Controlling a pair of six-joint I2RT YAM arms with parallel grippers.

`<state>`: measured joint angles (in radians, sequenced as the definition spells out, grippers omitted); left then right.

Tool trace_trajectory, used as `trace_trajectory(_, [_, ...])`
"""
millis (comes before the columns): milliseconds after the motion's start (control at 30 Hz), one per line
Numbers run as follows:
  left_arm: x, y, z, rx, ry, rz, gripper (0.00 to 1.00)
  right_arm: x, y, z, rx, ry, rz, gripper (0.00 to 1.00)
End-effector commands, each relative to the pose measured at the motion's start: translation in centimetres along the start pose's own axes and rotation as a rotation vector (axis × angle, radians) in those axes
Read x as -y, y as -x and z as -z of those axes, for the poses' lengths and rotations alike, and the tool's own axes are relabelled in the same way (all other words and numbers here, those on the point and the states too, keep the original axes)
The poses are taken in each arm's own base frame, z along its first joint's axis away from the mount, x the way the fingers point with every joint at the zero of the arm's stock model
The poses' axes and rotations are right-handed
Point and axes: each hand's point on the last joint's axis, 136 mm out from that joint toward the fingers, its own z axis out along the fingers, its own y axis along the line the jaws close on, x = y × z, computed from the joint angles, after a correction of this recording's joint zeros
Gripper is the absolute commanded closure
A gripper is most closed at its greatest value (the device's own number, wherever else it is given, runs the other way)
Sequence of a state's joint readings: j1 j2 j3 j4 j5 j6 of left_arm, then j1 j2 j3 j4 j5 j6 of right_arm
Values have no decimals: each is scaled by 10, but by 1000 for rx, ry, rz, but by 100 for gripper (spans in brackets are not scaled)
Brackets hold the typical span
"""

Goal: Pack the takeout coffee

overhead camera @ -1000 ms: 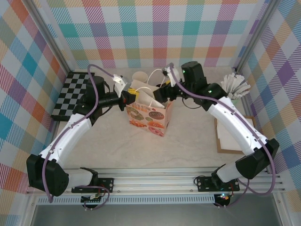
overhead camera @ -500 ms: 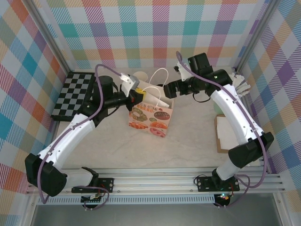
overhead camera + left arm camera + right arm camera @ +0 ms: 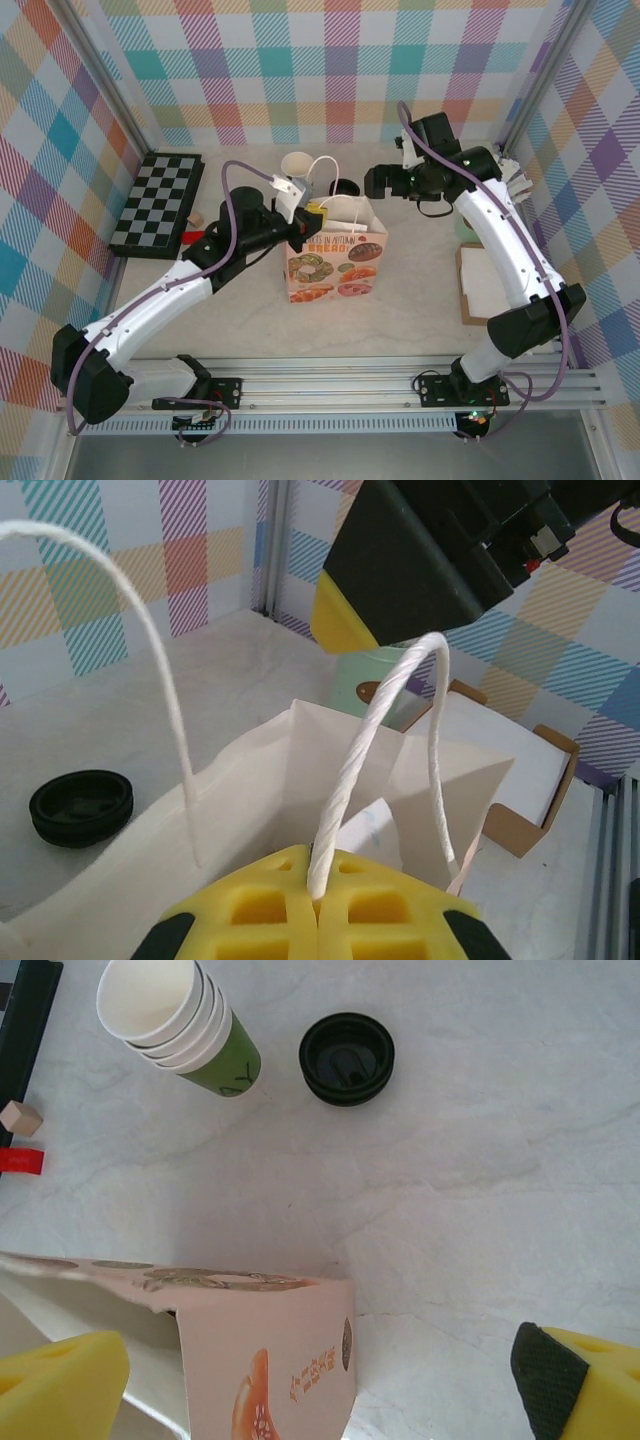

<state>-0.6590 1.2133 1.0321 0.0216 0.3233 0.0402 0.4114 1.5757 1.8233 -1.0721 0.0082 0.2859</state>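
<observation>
Round black plastic lid (image 3: 346, 1058) lying flat on the pale marbled table (image 3: 480, 1160), upper middle of the right wrist view. In the overhead view, near centre, just behind the paper bag (image 3: 335, 262). No cup visible beneath it. To its left, close beside it, a stack of lidless green-and-cream cups (image 3: 180, 1025). Bag standing upright mid-table, printed with pastries, mouth open, white cord handles (image 3: 340, 780) arching above it.

Left gripper (image 3: 318, 905) closed tight at the lower edge of the left wrist view, yellow pads pinching one cord handle, apparently steadying the bag. Right gripper (image 3: 320, 1390) spread wide and empty, yellow fingers (image 3: 60, 1380) in the two lower corners of its view, hovering above the bag's far edge with the lid ahead.

Likely trouble from here:
- Thin cord slipping out of the pinch, letting the bag sag or tip.
- A pull on a single handle skewing the mouth closed.
- Flat lid hard to catch from above, apt to skid on the smooth surface.
- Cup stack close enough to be knocked on a careless reach.

Inside of the bag mostly hidden, only white folds visible, so impossible to tell whether the dark-green cup sits within. Right fingertips cut off by the frame edge. Mint-green cup (image 3: 372, 685) partly hidden behind the bag.
</observation>
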Motion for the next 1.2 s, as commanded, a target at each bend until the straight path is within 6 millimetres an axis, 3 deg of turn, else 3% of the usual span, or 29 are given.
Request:
trace_trajectory(0, [10,14,13,43,-16,-60,100,2,-7,3,-8,-3,-10,0])
trace_trajectory(67, [7,10,17,0,7,-85,98,3,-7,4,7,-1,-5,0])
trace_trajectory(200, [10,6,30,-72,16,-107,83,2,-5,7,31,13,8,0])
trace_trajectory(367, [18,14,58,-66,8,-154,31,11,-3,10,64,-24,4,0])
trace_trajectory(467, [12,27,76,-39,39,-165,17,23,4,17,129,-64,-34,0])
trace_trajectory(533, [-4,36,87,-20,117,-161,2,28,12,23,209,-75,-40,0])
trace_trajectory(567, [-16,41,93,-5,174,-161,0,30,17,26,262,-77,-34,0])
trace_trajectory(633, [-46,50,106,36,323,-157,0,32,23,30,360,-61,4,0])
trace_trajectory(733, [-113,61,137,126,688,-91,0,38,18,26,451,-60,87,0])
trace_trajectory(800, [-163,48,165,130,945,31,0,38,4,19,488,-39,192,0])
trace_trajectory(900, [-218,8,202,75,1220,188,0,52,-19,3,543,-53,281,0])
trace_trajectory(1000, [-253,-37,223,24,1354,300,0,87,-47,-21,507,-78,216,0])
trace_trajectory(1100, [-279,-88,229,-57,1387,401,0,128,-81,-50,423,-133,146,0])
trace_trajectory(1167, [-288,-110,228,-75,1380,437,0,149,-101,-65,381,-157,107,0])
